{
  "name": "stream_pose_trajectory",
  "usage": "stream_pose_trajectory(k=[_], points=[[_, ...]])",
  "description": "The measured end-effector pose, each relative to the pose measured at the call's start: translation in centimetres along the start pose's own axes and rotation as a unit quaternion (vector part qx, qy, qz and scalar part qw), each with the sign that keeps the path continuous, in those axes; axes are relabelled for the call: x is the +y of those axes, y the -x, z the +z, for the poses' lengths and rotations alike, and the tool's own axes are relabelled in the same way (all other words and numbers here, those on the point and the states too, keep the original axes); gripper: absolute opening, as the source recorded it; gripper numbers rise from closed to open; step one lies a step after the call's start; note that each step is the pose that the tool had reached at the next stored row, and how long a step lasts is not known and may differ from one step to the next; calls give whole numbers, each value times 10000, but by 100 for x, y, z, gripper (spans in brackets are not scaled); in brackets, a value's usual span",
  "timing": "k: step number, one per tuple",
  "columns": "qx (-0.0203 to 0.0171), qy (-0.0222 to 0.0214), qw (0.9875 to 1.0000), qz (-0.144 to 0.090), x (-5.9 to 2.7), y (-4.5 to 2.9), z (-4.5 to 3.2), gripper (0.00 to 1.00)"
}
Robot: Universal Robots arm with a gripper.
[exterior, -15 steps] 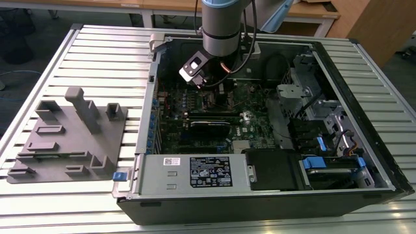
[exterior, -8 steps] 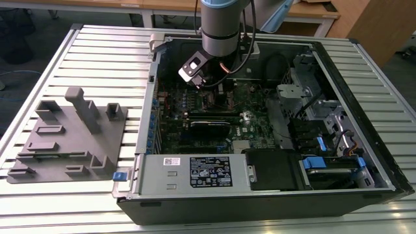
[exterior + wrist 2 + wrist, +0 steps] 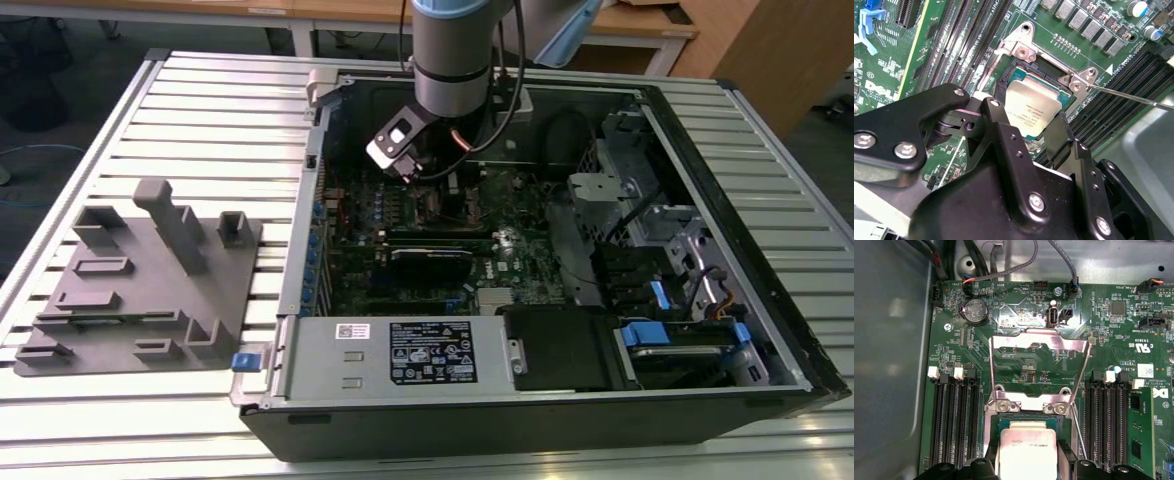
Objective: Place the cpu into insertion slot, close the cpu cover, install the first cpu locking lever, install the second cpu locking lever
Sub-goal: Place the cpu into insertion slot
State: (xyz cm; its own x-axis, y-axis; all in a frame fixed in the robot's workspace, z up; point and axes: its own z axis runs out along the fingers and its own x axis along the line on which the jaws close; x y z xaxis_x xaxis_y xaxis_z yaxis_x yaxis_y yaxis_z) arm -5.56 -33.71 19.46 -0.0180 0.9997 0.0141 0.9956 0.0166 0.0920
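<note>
The cpu [image 3: 1030,107], a pale silvery square chip, sits between my black fingers [image 3: 999,132] just over the insertion slot [image 3: 1023,75], whose black and metal frame shows around it. My gripper [image 3: 1029,119] is shut on the chip's two sides. The first wrist view has the cpu [image 3: 1026,447] at the slot [image 3: 1004,421], with the cpu cover [image 3: 1054,343] swung up and open beyond it. A thin locking lever [image 3: 1134,97] sticks out beside the socket, unlatched. In the exterior view my gripper [image 3: 407,165] is low inside the computer case, over the motherboard.
Long black memory slots [image 3: 954,420] flank the socket on both sides. A coin battery [image 3: 975,311] and cables lie beyond the cover, and the grey case wall [image 3: 889,365] is close by. A grey fixture block [image 3: 134,280] rests on the table outside the case.
</note>
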Motion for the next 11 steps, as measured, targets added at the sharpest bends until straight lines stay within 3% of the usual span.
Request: stream_pose_trajectory(k=[11], points=[[-1, -1, 10000, 0, -2, 1, 19, 54]])
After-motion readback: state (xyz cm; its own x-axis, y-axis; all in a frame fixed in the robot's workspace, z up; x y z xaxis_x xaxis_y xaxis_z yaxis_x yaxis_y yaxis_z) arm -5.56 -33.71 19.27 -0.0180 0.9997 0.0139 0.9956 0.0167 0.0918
